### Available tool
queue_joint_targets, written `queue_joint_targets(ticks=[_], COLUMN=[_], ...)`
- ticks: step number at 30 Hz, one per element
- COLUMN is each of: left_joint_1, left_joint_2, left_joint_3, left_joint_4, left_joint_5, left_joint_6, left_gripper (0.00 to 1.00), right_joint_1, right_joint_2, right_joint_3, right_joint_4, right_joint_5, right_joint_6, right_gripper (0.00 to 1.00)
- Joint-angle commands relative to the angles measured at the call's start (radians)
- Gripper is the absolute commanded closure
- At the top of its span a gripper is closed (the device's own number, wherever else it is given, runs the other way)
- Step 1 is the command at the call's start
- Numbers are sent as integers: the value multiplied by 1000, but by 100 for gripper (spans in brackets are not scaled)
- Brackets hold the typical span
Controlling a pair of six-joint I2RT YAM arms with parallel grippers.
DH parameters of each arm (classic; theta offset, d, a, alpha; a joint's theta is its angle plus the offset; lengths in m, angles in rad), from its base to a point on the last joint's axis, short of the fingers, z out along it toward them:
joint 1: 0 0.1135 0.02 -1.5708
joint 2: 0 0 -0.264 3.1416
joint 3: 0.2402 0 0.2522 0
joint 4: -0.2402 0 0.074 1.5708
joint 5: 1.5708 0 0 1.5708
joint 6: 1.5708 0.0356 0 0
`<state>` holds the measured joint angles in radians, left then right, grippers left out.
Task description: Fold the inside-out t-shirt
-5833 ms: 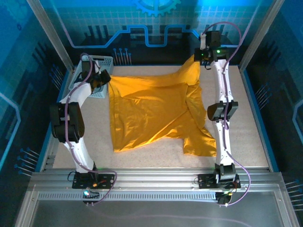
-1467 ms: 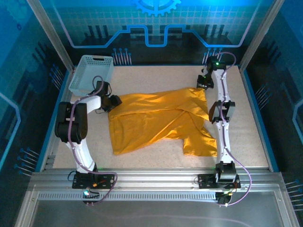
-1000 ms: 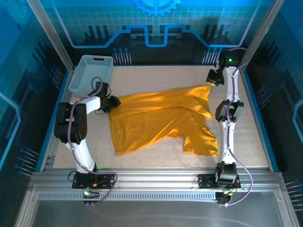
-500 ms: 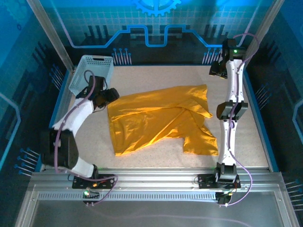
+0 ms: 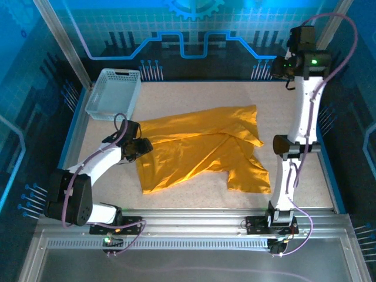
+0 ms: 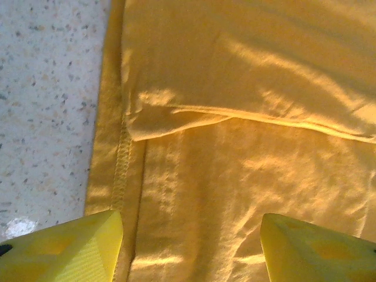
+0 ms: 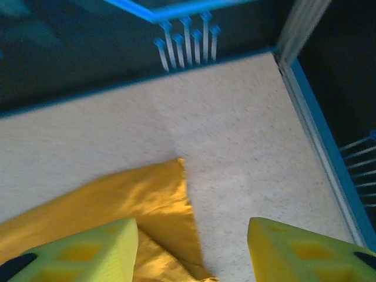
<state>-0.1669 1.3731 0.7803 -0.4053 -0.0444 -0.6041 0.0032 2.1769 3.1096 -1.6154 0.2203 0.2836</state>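
Mustard t-shirt (image 5: 200,147), one; grey basket (image 5: 113,94), one; left gripper (image 6: 189,235) and right gripper (image 7: 192,241), both spread, empty.

The far strip of the table (image 5: 194,94) lies bare from the basket (image 5: 113,94) in the far-left corner across to the far-right corner. There the right end effector (image 5: 282,69) hangs high, jaws apart, with open room beneath it. The t-shirt (image 5: 200,147) covers the middle, with bare lanes on its left, near and right sides. The left end effector (image 6: 191,235) sits low over the shirt's left edge, jaws apart, and its arm slants across the left lane. The right arm stands upright just beside the shirt's right edge. Enclosure walls (image 5: 194,29) shut in the far side and both flanks.
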Motion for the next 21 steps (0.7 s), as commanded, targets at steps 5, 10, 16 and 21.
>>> queue_joint_targets(ticks=[5,10,16,21], left_joint_1=[-5,-5,-5,-5], left_joint_2=[-56,-69,-77,-77], left_joint_3=[-19,-21,-23,-18], left_joint_4=[70,89,97,97], left_joint_5=[5,2,4,14], left_joint_6=[6,9,15,21], left_gripper=[34,34,33,33], right_joint_1=[71,170,242,279], right_joint_2=[-167,-110,-138,-371], right_joint_3=[32,64,64,-191], right_joint_4=[-58,-11,14,43], right_joint_5=[-346,-49,245,13], right_joint_6=[-46,-71,-145,-247], right_gripper=[44,44,43,38])
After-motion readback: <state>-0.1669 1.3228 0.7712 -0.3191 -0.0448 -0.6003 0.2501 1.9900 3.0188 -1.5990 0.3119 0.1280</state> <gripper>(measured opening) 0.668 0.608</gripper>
